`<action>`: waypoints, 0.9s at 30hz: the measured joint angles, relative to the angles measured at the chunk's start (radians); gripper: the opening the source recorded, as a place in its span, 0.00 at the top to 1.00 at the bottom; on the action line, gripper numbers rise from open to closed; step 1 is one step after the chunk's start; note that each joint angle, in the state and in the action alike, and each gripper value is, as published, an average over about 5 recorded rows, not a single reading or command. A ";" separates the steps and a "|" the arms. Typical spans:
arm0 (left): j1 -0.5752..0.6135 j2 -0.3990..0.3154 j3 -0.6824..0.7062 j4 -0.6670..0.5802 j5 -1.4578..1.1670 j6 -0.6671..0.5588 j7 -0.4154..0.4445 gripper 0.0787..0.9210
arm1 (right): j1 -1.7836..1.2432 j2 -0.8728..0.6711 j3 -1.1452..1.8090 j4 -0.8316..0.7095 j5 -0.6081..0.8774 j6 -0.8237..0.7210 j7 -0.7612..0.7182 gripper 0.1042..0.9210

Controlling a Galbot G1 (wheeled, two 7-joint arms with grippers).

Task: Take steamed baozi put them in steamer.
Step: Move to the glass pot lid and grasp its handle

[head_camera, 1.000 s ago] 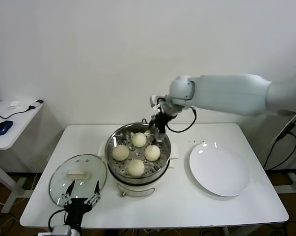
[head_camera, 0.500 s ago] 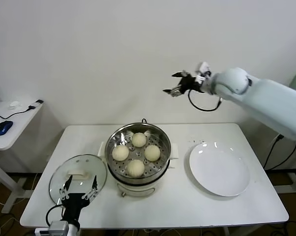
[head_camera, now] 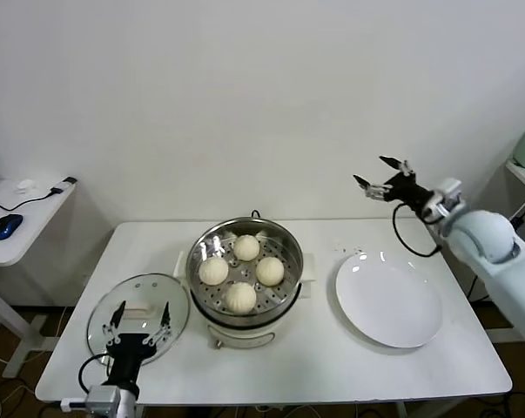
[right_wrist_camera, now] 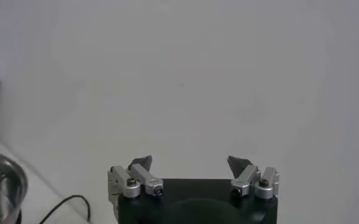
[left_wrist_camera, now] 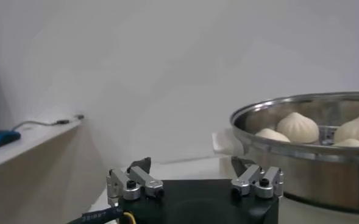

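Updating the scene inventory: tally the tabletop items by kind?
steamed baozi: 4
steamer: 1
glass lid: 1
white plate: 1
Total: 7

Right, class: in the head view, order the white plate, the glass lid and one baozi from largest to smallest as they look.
1. white plate and glass lid: close in apparent size, the plate seems slightly wider, so unsure.
2. baozi: clearly smallest.
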 measured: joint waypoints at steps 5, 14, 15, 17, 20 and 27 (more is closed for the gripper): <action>-0.007 0.010 -0.004 0.018 0.017 -0.041 -0.010 0.12 | -0.311 0.109 0.231 0.012 -0.057 0.105 0.007 0.12; -0.012 0.041 -0.016 0.069 0.141 -0.126 -0.079 0.12 | -0.711 0.285 0.412 0.038 -0.143 0.236 0.035 0.12; -0.012 0.046 -0.020 0.077 0.169 -0.137 -0.093 0.12 | -0.740 0.301 0.423 0.042 -0.149 0.242 0.039 0.12; -0.010 0.059 -0.028 0.095 0.235 -0.159 -0.125 0.12 | -0.789 0.331 0.442 0.049 -0.159 0.247 0.047 0.12; -0.005 0.081 -0.039 0.128 0.359 -0.185 -0.177 0.12 | -0.842 0.369 0.463 0.058 -0.172 0.247 0.054 0.12; -0.002 0.126 -0.048 0.234 0.688 -0.205 -0.277 0.12 | -0.906 0.435 0.488 0.092 -0.198 0.233 0.067 0.12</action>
